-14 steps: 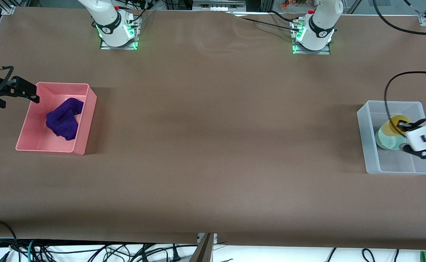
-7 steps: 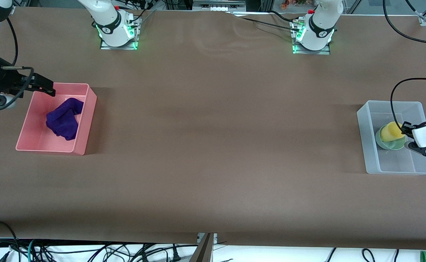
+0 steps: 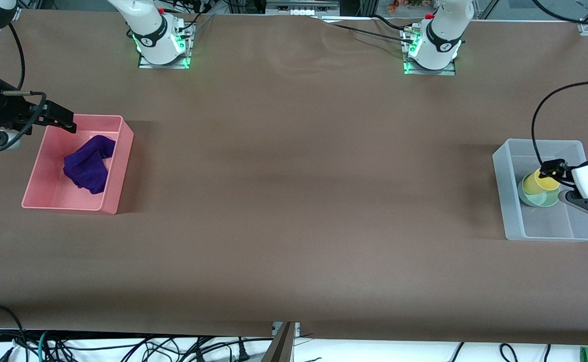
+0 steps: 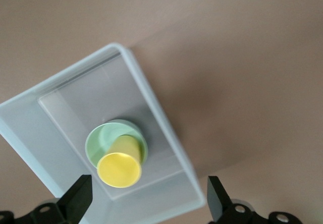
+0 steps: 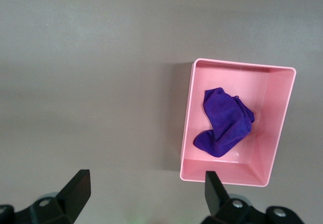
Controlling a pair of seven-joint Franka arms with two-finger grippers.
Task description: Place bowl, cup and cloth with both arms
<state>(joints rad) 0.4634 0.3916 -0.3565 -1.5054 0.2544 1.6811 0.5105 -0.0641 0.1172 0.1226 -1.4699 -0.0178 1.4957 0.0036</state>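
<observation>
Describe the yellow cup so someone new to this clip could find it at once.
Look to the left arm's end of the table for the clear bin. Inside sits the bowl, pale green, with the cup standing in it. The cup is yellow, handleless and narrower than the bowl.

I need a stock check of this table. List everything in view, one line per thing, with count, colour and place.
cloth: one, deep purple, crumpled in the pink bin.
pink bin: one, pink, on the table at the right arm's end.
cup: one, yellow, standing in the bowl.
bowl: one, pale green, in the clear bin.
clear bin: one, translucent white, on the table at the left arm's end.
table: one, brown covering.
right gripper: one, black, above the pink bin's rim, fingers open.
left gripper: one, black fingers on a white body, above the clear bin by the cup, fingers open.
</observation>
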